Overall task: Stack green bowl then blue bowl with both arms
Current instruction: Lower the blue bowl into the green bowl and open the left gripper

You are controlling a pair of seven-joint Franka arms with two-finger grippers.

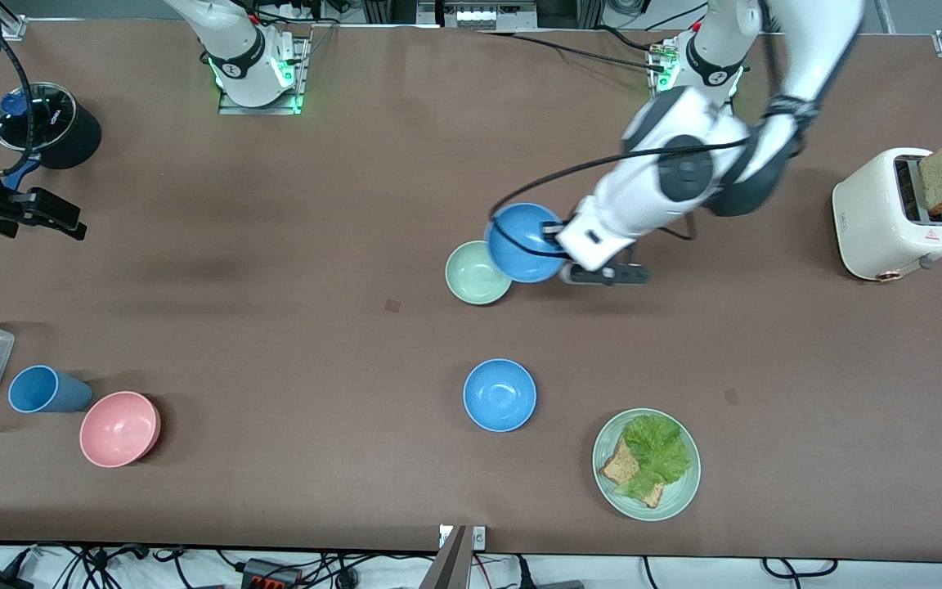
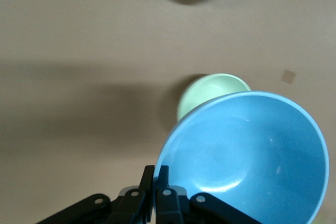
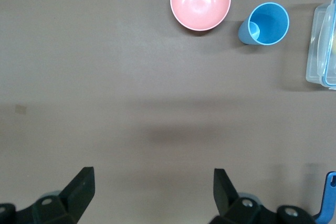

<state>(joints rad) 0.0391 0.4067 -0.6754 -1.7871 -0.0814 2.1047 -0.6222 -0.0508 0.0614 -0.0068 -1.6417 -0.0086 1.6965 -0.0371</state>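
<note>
Front view shows our left gripper pinching the rim of a small round bright sky-blue bowl, held in the air and overlapping the edge of the small round pale mint-green matte bowl, which sits upright near the table's middle. In the left wrist view the fingers are closed narrow on the held bowl's rim, one on each face of the wall, and the blue bowl hangs tilted, its mouth turned partly sideways, with the green bowl peeking out past its rim. We judge the step in hand to be seating blue into green. To do it well we need the held bowl centred over the green one, not off toward the left arm's end as it looks now, then levelled so its base goes in first; lowering while tilted risks catching the green rim and skidding that light bowl. We let go only once the base rests inside. A second sky-blue bowl stands nearer the camera, well apart and not involved. Our right gripper waits over bare table at the right arm's end, jaws spread wide and empty.
</note>
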